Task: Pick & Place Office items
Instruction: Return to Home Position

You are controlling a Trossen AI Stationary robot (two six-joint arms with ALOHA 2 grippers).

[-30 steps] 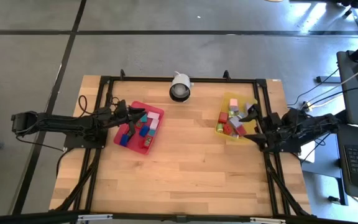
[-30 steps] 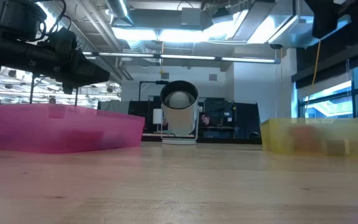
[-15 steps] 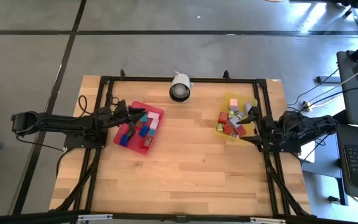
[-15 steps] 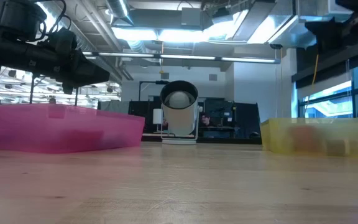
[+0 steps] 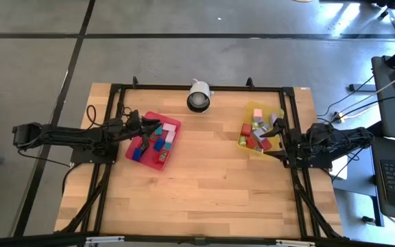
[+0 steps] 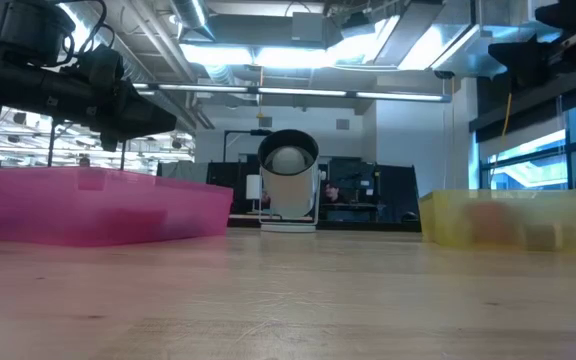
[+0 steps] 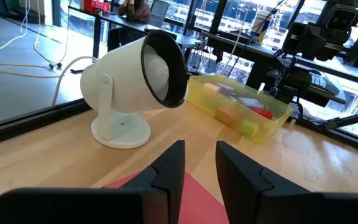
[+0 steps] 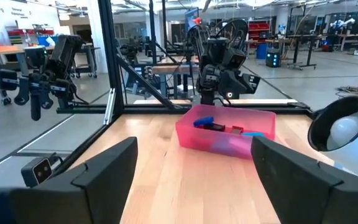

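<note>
The light wooden table (image 5: pixel 211 199) lies bare across its near half, with no piece loose on the boards. Farther in, the small blocky office items (image 5: pixel 158 142), in red, teal, blue, lilac and pink, are all boxed. One heap sits in the red plastic tray (image 6: pixel 98 210) on the left, and more lie in the yellow plastic tray (image 6: pixel 513 222) on the right.

The change of the last second is on the right. The right gripper (image 5: pixel 278 139) has sunk a little by the yellow tray, with hardly any sideways movement. It now hangs at the tray's outer rim, fingers spread wide and carrying nothing, as the right wrist view confirms.

The left gripper (image 5: pixel 148 125) has not stirred. It hovers above the red tray's left rim, its fingers (image 7: pixel 166 171) close together with only a slim gap and nothing between them.

At the far edge, between the trays, the round white desk lamp (image 5: pixel 199 97) stands where it was. Beyond it opens the workshop room.

Judged from this, the sorting is finished and the arms are going home. The right arm looks nearly parked, while the left has yet to pull back from its tray.
</note>
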